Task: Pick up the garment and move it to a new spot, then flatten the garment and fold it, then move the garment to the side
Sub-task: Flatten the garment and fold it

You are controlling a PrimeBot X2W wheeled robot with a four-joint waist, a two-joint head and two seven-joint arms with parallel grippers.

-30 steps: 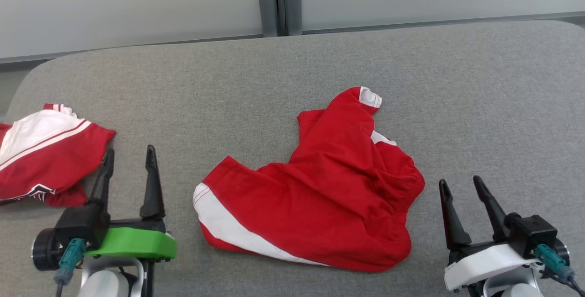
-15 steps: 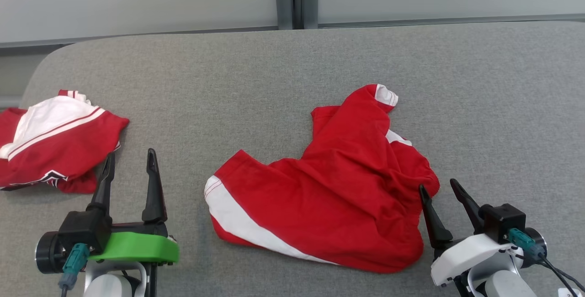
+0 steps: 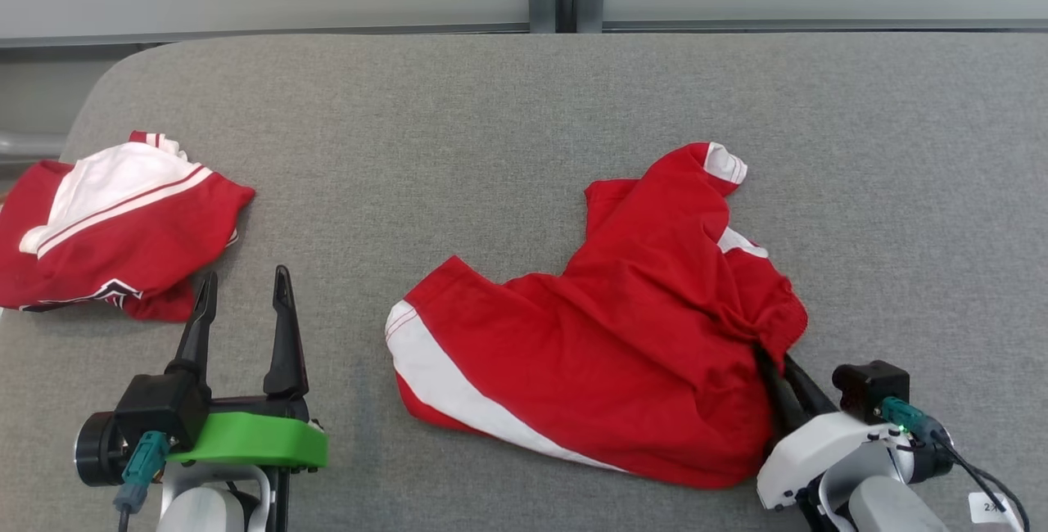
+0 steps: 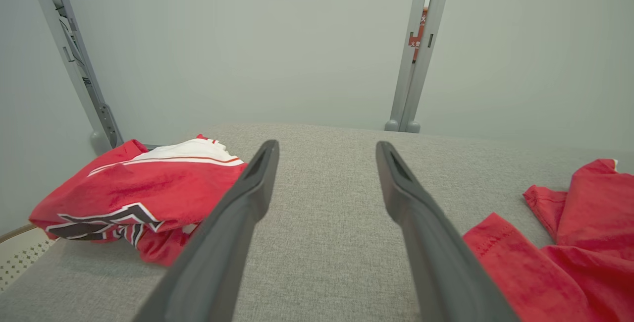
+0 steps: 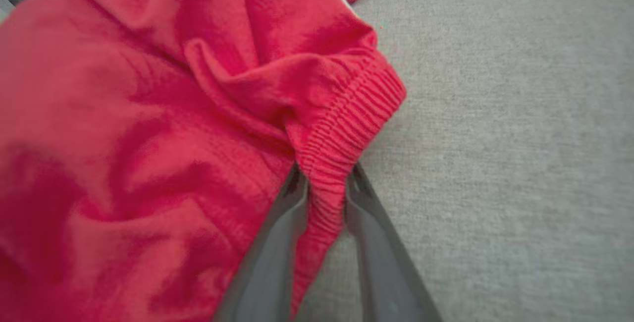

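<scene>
Red garment (image 3: 606,352) now pinched at its waistband by right hand (image 5: 325,176)

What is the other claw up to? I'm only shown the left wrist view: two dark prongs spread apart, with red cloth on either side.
Observer: The right wrist view shows the right gripper pinching the ribbed waistband of the red shorts between its fingers.
Operator: Are the shorts up in the air?
Observer: No. In the head view they lie crumpled on the grey surface.
Operator: Are they red all over?
Observer: Not quite. The head view shows a white stripe running along the near left leg.
</scene>
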